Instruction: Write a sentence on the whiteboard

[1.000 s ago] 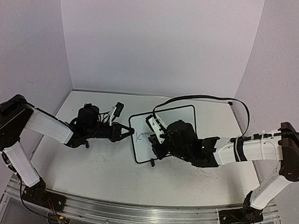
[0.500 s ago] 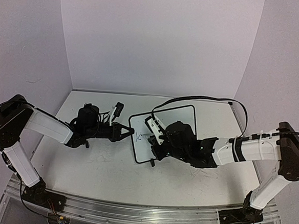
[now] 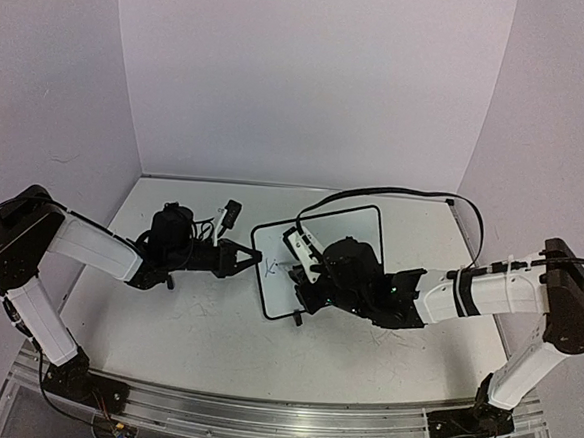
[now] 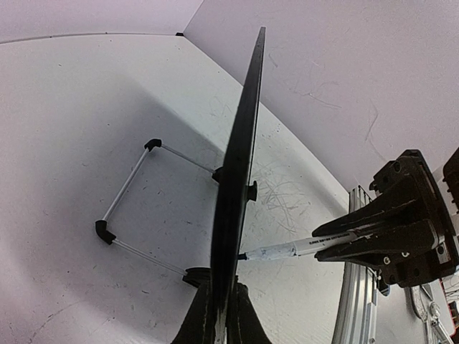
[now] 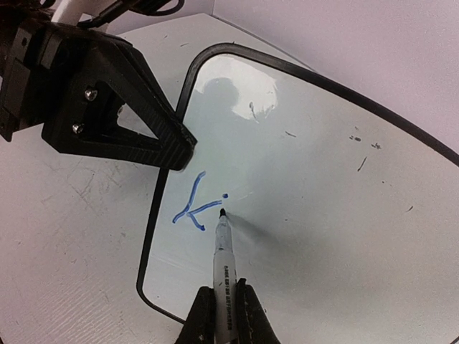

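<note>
Marker (image 5: 223,251), thin white barrel with dark tip, sits pinched in the closed fingers of the right gripper (image 5: 224,307), its tip touching the small black-framed white whiteboard (image 5: 323,186). Just left of the tip is the sentence (image 5: 192,213): only a blue "K" and an i-dot written. Farther off, the left gripper (image 3: 247,259) is clamped tight on the board's left edge, steadying it on its stand on the scuffed white tabletop (image 3: 195,322). Looks barely started, with nearly all the words left.
</note>
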